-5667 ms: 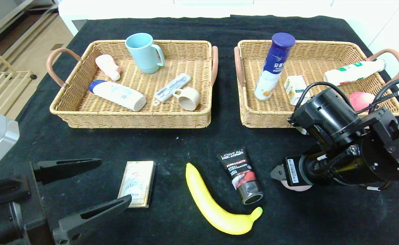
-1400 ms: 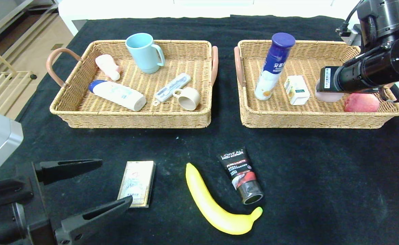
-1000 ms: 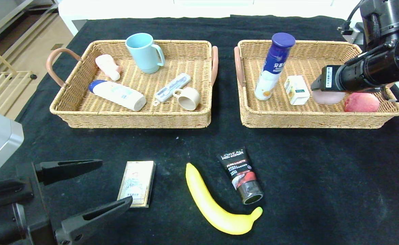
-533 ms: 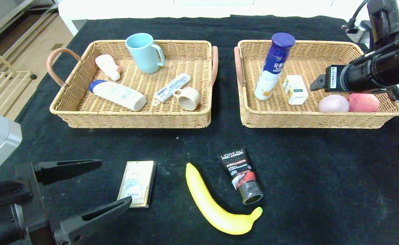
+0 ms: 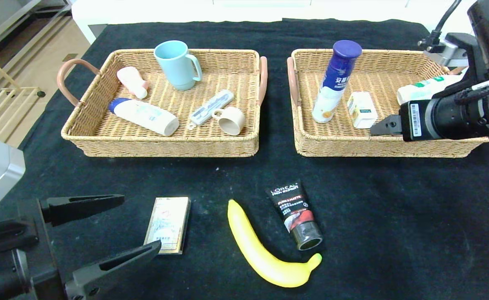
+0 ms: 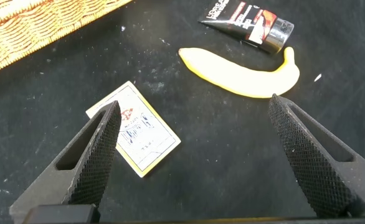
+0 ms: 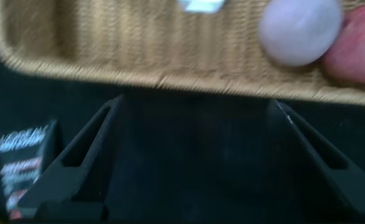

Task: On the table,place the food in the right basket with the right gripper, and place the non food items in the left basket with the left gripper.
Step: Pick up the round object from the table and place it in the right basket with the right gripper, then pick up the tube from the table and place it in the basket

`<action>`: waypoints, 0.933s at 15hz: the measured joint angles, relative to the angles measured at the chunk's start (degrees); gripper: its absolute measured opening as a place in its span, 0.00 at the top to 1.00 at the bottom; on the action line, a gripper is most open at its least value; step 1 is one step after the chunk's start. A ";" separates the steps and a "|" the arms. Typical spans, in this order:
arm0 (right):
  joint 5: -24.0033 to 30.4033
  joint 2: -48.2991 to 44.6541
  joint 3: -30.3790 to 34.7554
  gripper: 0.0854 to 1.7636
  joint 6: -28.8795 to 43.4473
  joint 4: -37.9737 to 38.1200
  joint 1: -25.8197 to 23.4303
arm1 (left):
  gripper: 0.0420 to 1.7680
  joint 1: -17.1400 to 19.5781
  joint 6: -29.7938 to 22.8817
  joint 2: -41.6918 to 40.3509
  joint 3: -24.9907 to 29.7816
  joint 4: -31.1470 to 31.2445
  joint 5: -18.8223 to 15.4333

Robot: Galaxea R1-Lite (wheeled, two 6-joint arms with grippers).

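Right claw [image 5: 379, 126], spread empty, has pulled back over the right basket's [image 5: 352, 148] front rim.

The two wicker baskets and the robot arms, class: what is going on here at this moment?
A robot is sorting items. Its right claw, open and empty, is over the front edge of the right wicker basket, where a pale purple round fruit lies beside a red apple. The left claw hangs open near the flat card box. The yellow banana and black cosmetic tube lie on the black cloth, unsorted.
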 joint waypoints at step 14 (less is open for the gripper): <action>-3.52 -4.19 13.26 0.04 3.62 -0.48 23.15 | 0.03 0.04 0.46 -0.61 -0.20 0.02 0.17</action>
